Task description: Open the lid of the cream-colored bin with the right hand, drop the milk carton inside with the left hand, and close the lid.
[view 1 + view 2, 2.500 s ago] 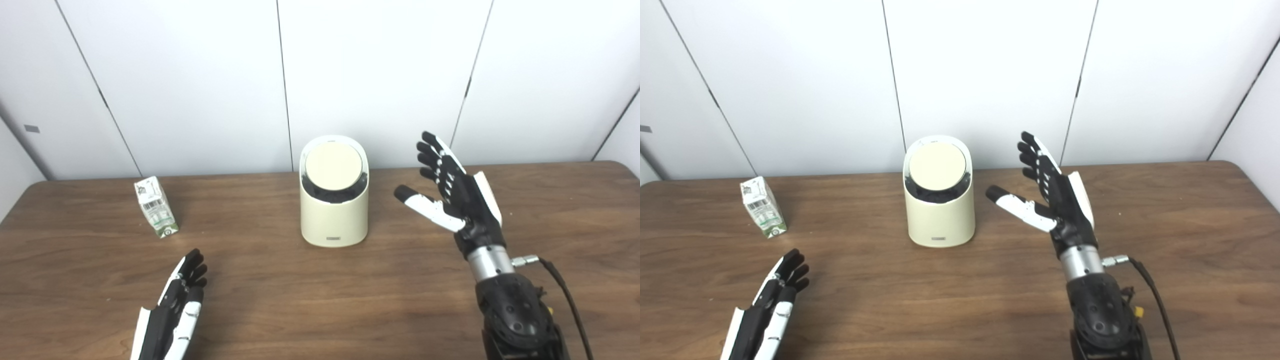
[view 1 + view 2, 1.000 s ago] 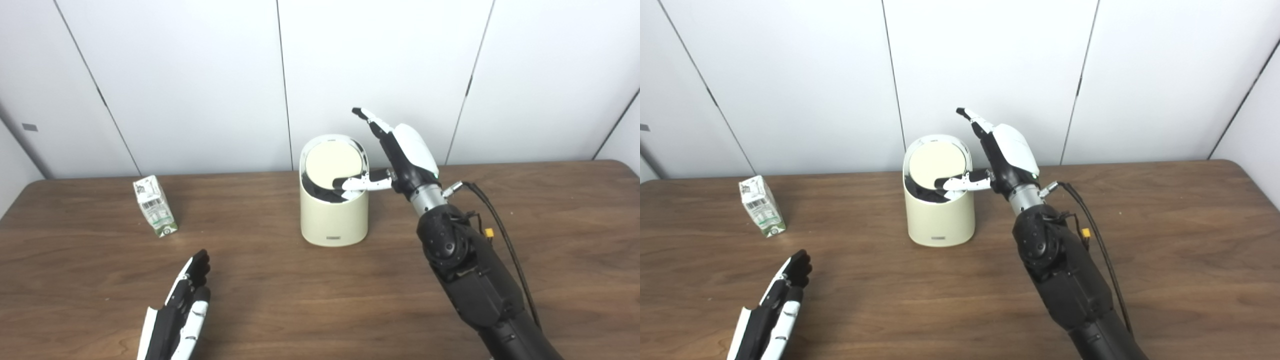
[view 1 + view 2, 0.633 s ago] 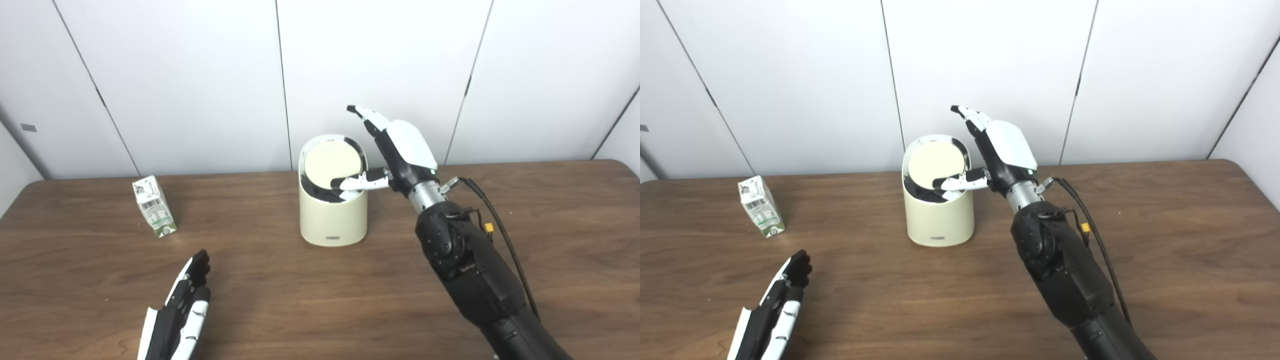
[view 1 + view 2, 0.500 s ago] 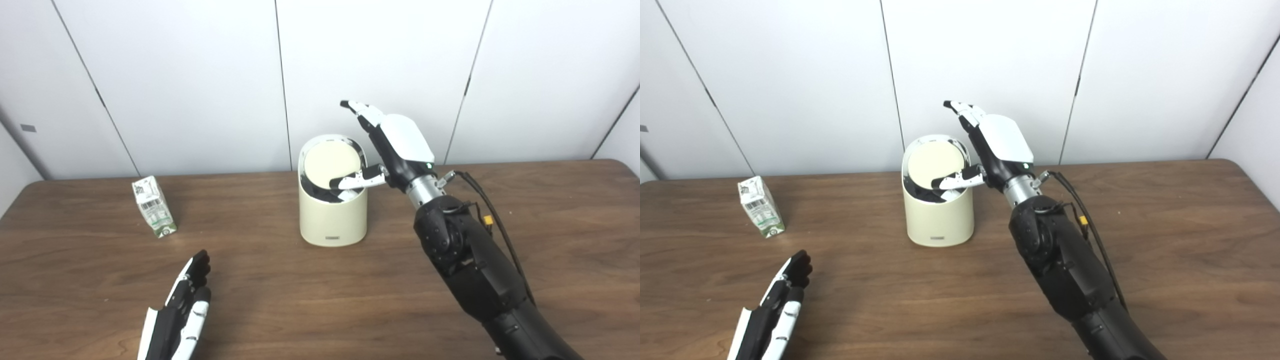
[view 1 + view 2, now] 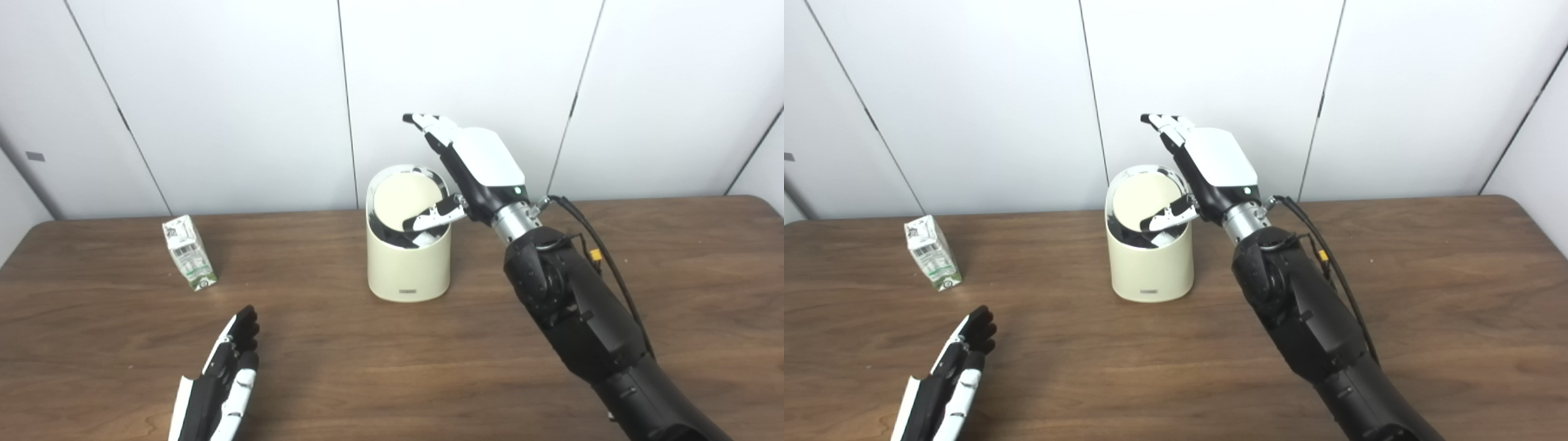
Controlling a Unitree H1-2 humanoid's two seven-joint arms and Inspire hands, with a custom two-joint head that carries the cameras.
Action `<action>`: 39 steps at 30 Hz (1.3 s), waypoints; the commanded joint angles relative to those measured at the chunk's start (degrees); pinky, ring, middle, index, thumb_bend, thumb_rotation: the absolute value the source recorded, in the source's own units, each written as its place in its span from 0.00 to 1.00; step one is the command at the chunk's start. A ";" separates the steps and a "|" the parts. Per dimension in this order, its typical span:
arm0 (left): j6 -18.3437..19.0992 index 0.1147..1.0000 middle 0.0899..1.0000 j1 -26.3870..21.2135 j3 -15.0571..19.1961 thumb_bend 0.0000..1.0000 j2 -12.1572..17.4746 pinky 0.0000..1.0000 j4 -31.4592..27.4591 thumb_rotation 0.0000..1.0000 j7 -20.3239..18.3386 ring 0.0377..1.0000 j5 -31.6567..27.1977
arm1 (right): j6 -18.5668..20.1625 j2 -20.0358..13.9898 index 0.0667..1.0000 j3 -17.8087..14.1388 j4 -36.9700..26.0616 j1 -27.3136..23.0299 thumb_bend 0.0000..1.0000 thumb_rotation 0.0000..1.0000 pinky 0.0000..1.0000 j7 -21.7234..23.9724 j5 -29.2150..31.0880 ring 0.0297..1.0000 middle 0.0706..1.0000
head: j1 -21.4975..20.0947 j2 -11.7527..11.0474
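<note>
**Q:** Left eye view: state the position of each component.

**A:** The cream-colored bin stands upright near the centre of the wooden table, close to the rear edge. Its round lid is shut flush in the slanted top, and a shiny dark band shows below it. The right hand is above and just right of the bin, fingers extended and together, grasping nothing; its thumb lies across the lower right part of the lid. The milk carton stands on the table well to the left of the bin, leaning slightly.

**Q:** And the left hand?

**A:** The left hand is low over the near table edge, fingers straight and together, released, well apart from the carton.

**Q:** Right eye view: any difference?

**A:** Same layout. The thumb tip sits at the rim of the bin, over the shiny dark band. Whether it presses on the lid cannot be told. The carton is untouched. A black cable runs along the right forearm.
</note>
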 commanded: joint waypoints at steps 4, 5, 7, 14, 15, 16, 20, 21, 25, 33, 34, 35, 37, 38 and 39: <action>-2.79 0.95 0.93 3.56 -0.21 0.45 -0.73 0.91 -0.10 0.75 0.77 0.91 0.59 | 0.32 -0.61 0.92 0.04 -0.87 -1.31 1.00 0.19 0.85 1.30 -1.62 0.93 0.92 | 0.01 0.05; -3.27 0.95 0.92 3.53 -0.18 0.45 -0.77 0.91 0.10 0.75 0.84 0.91 0.61 | 0.15 -0.77 0.92 0.18 -0.85 -1.36 1.00 0.18 0.85 1.44 -1.77 0.93 0.92 | 0.01 0.05; -4.09 0.94 0.92 3.48 -0.15 0.45 -0.84 0.89 0.37 0.75 0.94 0.91 0.43 | -0.42 -1.04 0.92 0.45 -0.72 -1.53 1.00 0.17 0.86 1.45 -2.11 0.93 0.92 | 0.01 0.05; -6.20 0.92 0.92 3.30 -0.13 0.45 -1.13 0.87 1.35 0.75 1.40 0.90 0.42 | -3.88 -2.84 0.94 2.55 1.18 -3.89 1.00 0.11 0.90 0.97 -5.05 0.95 0.93 | 0.53 -0.43; -6.26 0.92 0.92 3.29 -0.18 0.45 -1.09 0.87 1.39 0.75 1.50 0.90 0.52 | -4.24 -3.05 0.94 2.80 1.30 -4.20 1.00 0.10 0.90 0.98 -5.54 0.95 0.93 | 0.53 -0.43; -6.37 0.92 0.92 3.28 -0.26 0.45 -1.02 0.87 1.41 0.76 1.53 0.90 0.47 | -4.51 -3.18 0.94 2.96 1.35 -4.44 1.00 0.08 0.89 1.10 -5.85 0.95 0.93 | 0.51 -0.43; -6.64 0.93 0.92 3.21 -0.42 0.44 -0.73 0.86 1.56 0.77 1.70 0.91 0.88 | -4.03 -2.77 0.94 2.78 0.97 -4.54 1.00 0.06 0.89 1.88 -5.73 0.96 0.93 | 0.47 -0.49; -6.54 0.92 0.92 3.22 -0.41 0.45 -0.73 0.87 1.55 0.77 1.76 0.91 0.96 | -3.80 -2.52 0.94 2.61 0.89 -4.41 1.00 0.05 0.89 2.03 -5.58 0.96 0.93 | 0.47 -0.49; -7.23 0.92 0.91 3.13 -0.29 0.45 -0.72 0.86 1.94 0.76 2.10 0.90 1.44 | -3.76 -1.99 0.94 2.28 1.03 -3.89 1.00 0.05 0.87 1.74 -5.46 0.95 0.92 | 0.35 -0.48; -7.32 0.93 0.92 3.30 -0.40 0.46 -0.56 0.87 1.59 0.77 1.83 0.91 0.84 | -3.33 -1.41 0.94 0.81 0.58 -3.27 1.00 0.07 0.89 2.44 -4.19 0.94 0.92 | 0.32 -0.19; -7.27 0.93 0.92 3.30 -0.38 0.46 -0.54 0.87 1.54 0.76 1.82 0.91 0.78 | -3.25 -1.35 0.94 0.68 0.52 -3.23 0.99 0.07 0.89 2.56 -4.19 0.94 0.92 | 0.28 -0.16; -7.23 0.93 0.92 3.29 -0.35 0.46 -0.54 0.87 1.49 0.76 1.83 0.91 0.78 | -3.15 -1.32 0.94 0.65 0.49 -3.21 0.99 0.07 0.89 2.67 -4.29 0.94 0.92 | 0.23 -0.06; -6.99 0.93 0.92 3.35 -0.34 0.46 -0.54 0.87 1.30 0.76 1.84 0.91 0.83 | -3.09 -1.31 0.94 0.79 0.40 -3.24 1.00 0.07 0.89 2.95 -4.62 0.94 0.92 | 0.23 -0.06; -6.89 0.93 0.92 3.34 -0.33 0.46 -0.54 0.87 1.25 0.76 1.86 0.91 0.92 | -3.13 -1.32 0.94 0.97 0.42 -3.36 1.00 0.08 0.89 3.09 -4.86 0.94 0.92 | 0.09 -0.09; -6.81 0.93 0.92 3.33 -0.32 0.46 -0.56 0.87 1.21 0.77 1.90 0.91 1.03 | -3.33 -1.39 0.94 1.28 0.50 -3.50 1.00 0.07 0.88 3.04 -5.31 0.95 0.92 | 0.13 -0.09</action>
